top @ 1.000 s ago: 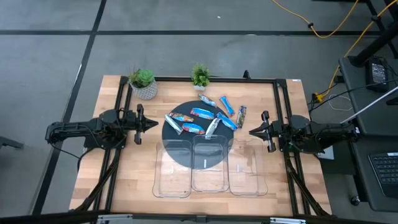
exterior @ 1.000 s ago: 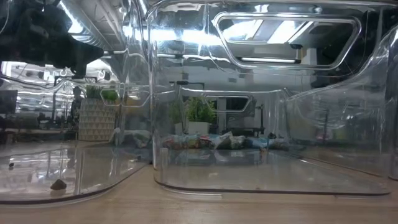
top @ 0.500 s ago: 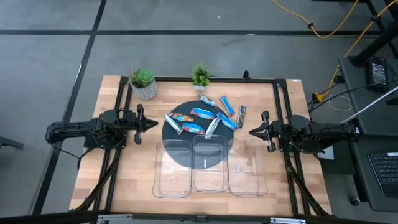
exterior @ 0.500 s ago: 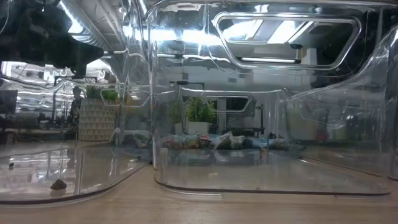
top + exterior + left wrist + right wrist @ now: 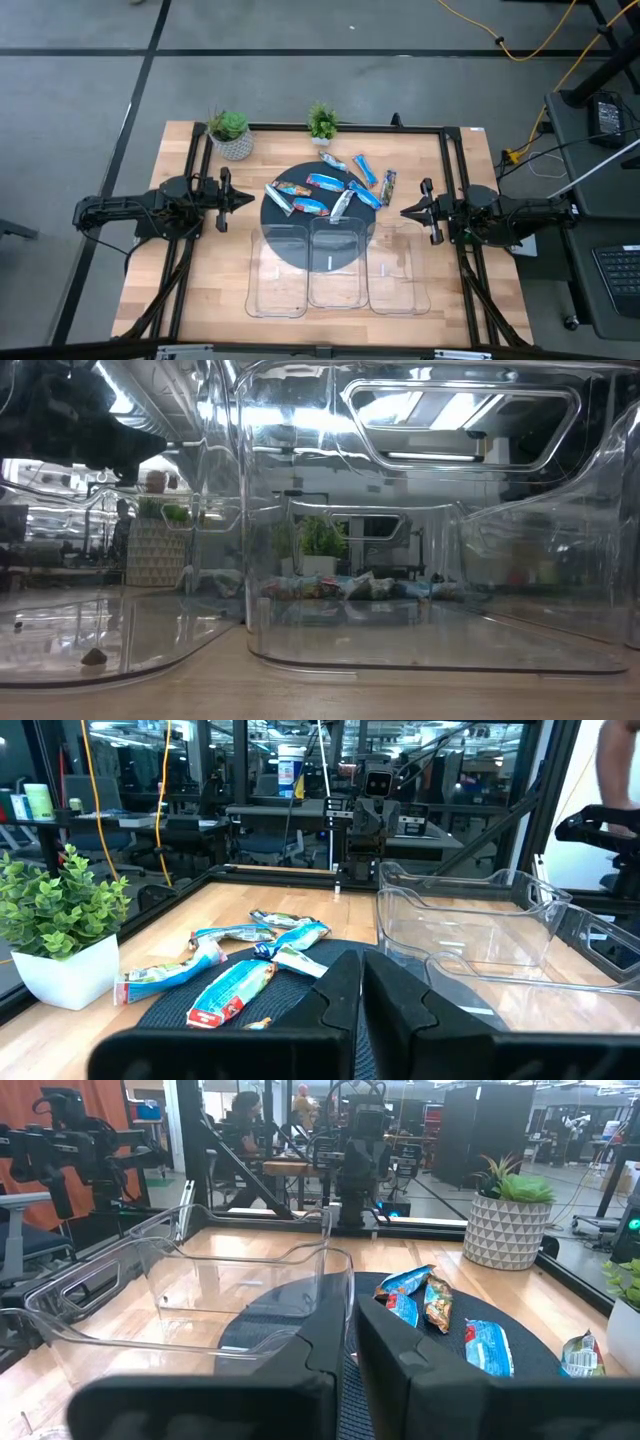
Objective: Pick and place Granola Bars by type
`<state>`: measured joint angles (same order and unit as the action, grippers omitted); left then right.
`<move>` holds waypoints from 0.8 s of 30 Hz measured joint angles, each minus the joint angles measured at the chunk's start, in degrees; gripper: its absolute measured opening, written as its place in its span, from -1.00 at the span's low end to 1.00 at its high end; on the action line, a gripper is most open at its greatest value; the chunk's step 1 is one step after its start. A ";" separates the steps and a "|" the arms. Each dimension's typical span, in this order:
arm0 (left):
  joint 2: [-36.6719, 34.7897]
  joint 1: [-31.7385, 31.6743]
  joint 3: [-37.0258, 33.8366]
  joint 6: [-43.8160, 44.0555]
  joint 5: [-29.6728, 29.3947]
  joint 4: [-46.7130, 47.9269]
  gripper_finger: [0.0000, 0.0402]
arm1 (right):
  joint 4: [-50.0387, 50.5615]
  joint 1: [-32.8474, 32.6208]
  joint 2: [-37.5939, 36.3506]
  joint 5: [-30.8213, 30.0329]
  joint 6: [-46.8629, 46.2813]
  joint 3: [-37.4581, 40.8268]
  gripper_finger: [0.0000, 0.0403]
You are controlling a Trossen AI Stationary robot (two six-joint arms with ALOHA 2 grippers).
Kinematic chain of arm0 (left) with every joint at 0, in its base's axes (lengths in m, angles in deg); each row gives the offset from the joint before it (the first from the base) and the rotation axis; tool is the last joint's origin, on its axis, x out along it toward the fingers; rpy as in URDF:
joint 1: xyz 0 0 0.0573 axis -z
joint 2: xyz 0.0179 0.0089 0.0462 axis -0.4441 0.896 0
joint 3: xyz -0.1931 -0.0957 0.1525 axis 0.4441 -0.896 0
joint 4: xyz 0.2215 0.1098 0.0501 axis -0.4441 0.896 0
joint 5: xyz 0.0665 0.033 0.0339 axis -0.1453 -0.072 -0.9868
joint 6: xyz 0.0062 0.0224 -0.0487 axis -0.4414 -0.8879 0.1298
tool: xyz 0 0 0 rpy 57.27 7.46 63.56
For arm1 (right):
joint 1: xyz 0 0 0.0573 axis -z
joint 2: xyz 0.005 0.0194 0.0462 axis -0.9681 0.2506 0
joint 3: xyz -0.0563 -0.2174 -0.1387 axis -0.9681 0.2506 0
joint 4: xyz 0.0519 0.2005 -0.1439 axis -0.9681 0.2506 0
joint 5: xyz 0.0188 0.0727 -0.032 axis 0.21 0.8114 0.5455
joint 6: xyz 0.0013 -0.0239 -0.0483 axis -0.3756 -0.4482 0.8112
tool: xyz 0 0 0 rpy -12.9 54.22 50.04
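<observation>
Several granola bars [image 5: 330, 190] in blue, silvery and brownish wrappers lie flat on and around a dark round mat [image 5: 290, 222] at the table's middle; they also show in the left wrist view [image 5: 232, 990], the right wrist view [image 5: 425, 1302] and far off in the low view [image 5: 350, 587]. My left gripper [image 5: 246, 199] waits shut at the mat's left, above the table. My right gripper [image 5: 405, 211] waits shut at the mat's right. Neither touches anything.
Three clear plastic trays [image 5: 338, 272] stand side by side on the near half of the table, partly on the mat. Two potted plants [image 5: 231, 133] [image 5: 322, 123] stand near the far edge. A black frame rail [image 5: 340, 128] runs around the table.
</observation>
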<state>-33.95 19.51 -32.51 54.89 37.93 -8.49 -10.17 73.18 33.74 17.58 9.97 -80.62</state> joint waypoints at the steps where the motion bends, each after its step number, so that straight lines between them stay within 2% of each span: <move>1: 0.00 0.00 0.01 0.02 -0.01 -0.01 -0.95 | 0.00 0.00 0.00 0.00 0.02 0.00 -0.84; 24: 0.00 0.00 0.02 0.02 -0.02 -0.02 -0.95 | 0.00 -0.01 -0.01 0.00 0.07 0.00 -0.84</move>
<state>-33.95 19.51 -32.48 54.91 37.91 -8.51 -10.17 73.17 33.73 17.58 10.04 -80.62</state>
